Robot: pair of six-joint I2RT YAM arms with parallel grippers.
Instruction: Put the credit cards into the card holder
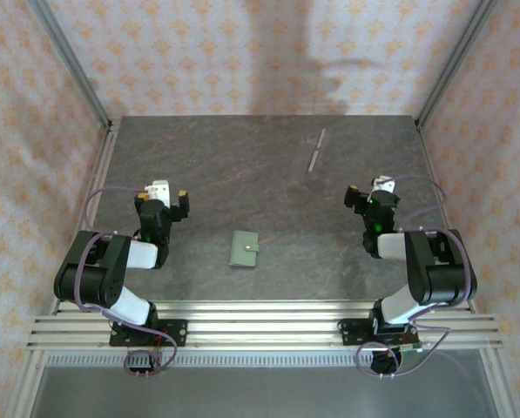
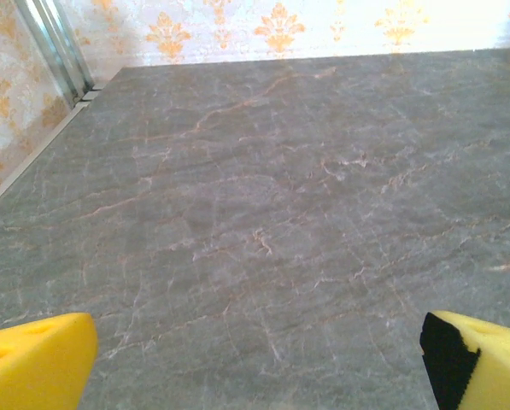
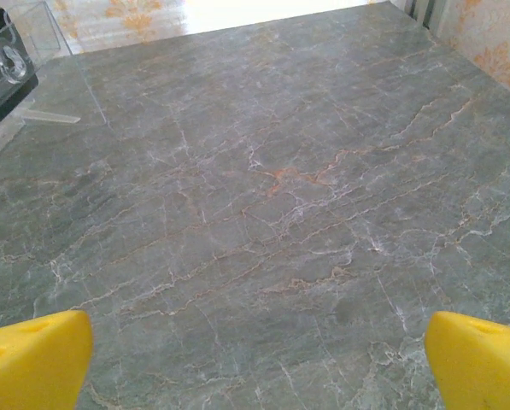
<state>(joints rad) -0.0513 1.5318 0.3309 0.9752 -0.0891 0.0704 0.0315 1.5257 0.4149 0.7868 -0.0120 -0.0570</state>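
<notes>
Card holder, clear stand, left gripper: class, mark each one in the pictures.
Card holder (image 1: 245,249): top view, middle of its green cover.
Clear stand (image 3: 49,60): right wrist view, its transparent panel.
Left gripper (image 2: 256,363): left wrist view, midway between its yellow fingertips.

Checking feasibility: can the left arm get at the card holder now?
Probably yes: the card holder lies closed on bare table, nothing between it and the open left claw.
</notes>
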